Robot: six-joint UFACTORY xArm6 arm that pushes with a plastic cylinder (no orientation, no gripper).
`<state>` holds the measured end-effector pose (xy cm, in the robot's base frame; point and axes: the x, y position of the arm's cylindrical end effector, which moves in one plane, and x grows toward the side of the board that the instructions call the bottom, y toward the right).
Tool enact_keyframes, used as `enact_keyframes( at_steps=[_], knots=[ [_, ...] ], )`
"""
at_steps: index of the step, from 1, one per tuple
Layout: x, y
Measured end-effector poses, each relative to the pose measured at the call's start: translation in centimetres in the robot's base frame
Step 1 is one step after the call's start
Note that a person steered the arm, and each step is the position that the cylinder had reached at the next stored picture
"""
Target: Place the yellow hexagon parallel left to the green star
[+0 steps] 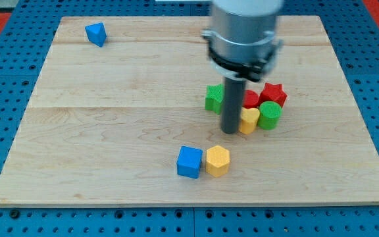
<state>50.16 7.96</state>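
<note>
none of the placing looks done yet: the yellow hexagon (218,160) sits near the view's bottom, just beside a blue cube (189,162), well apart from the green star (213,98) up in the cluster. my tip (230,131) rests beside a yellow heart (249,121), close to the star; there is no pincer, only the rod. left to do, i judge: push the hexagon up to the star's left. the wooden tabletop (110,131) lies on blue pegboard; a blue block (96,33) sits far off.
</note>
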Motion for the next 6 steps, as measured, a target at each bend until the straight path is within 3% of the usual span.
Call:
enact_keyframes(
  at_steps=[1, 2, 3, 5, 6],
  knots=[
    [2.3, 3.8],
    [5.5, 3.2],
    [7.2, -2.8],
    [1.0, -14.4],
    [-1.5, -13.8]
  ],
)
